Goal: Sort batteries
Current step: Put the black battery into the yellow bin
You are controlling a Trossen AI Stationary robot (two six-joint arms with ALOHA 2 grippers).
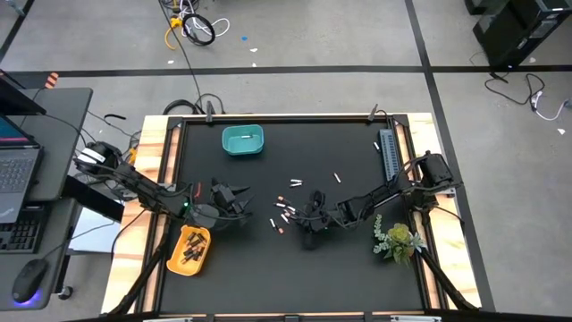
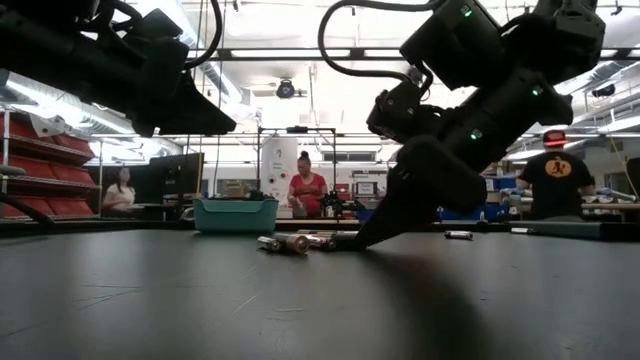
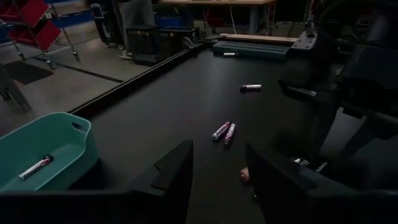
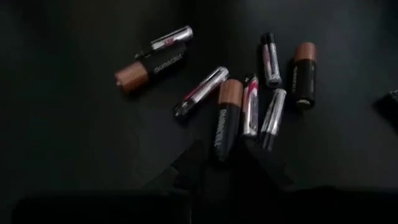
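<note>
Teal bin (image 1: 242, 141): one battery held. Yellow bin (image 1: 189, 249): several. Most batteries (image 4: 225, 109) unsorted on surface (image 1: 295, 268). Right end effector (image 4: 217, 157) narrowed around one; left end effector (image 3: 217, 171) wide, empty.

Right hand (image 1: 310, 217) lowered to table, fingers narrowly parted. Left hand (image 1: 234, 199) raised, fingers (image 3: 174, 171) apart.

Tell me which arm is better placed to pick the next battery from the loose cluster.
Right. The right gripper hangs directly over the cluster of batteries, fingers straddling one, while the left gripper sits off toward the yellow bin.
</note>
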